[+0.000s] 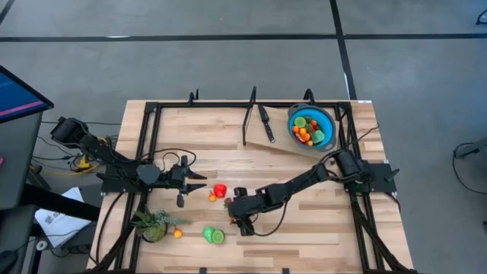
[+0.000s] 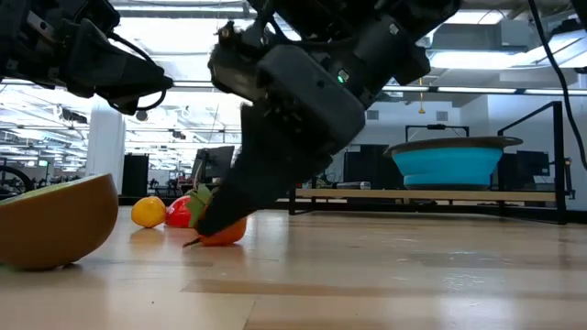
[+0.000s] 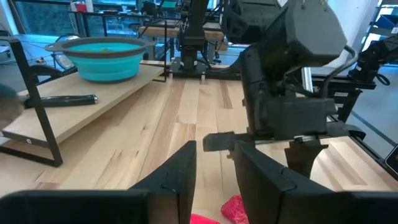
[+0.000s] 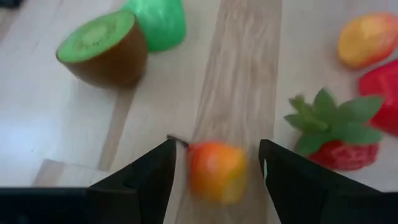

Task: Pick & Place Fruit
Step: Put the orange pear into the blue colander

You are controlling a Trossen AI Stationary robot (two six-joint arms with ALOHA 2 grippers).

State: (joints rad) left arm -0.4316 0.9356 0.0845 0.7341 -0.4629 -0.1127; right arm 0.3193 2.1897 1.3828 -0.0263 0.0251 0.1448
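A small orange-red fruit [image 4: 216, 171] with a short stem lies on the table, between the open fingers of my right gripper [image 4: 217, 149]. The fingers slant down and stand on either side of it with a gap on each side. The low view shows the same fruit [image 2: 225, 233] at the fingertips [image 2: 209, 220]. A strawberry [image 4: 329, 137], a kiwi half [image 4: 106, 46], a green fruit [image 4: 155, 22], an orange fruit [image 4: 367, 37] and a red fruit [image 4: 382, 93] lie around it. My left gripper [image 1: 194, 176] waits open at the table's left, holding nothing.
A blue bowl [image 1: 310, 127] with several fruits stands on a raised board [image 1: 278, 141] at the far right, a black-handled knife [image 1: 265, 122] beside it. A spiky green plant [image 1: 152, 224] and an orange fruit [image 1: 177, 234] lie near the front left.
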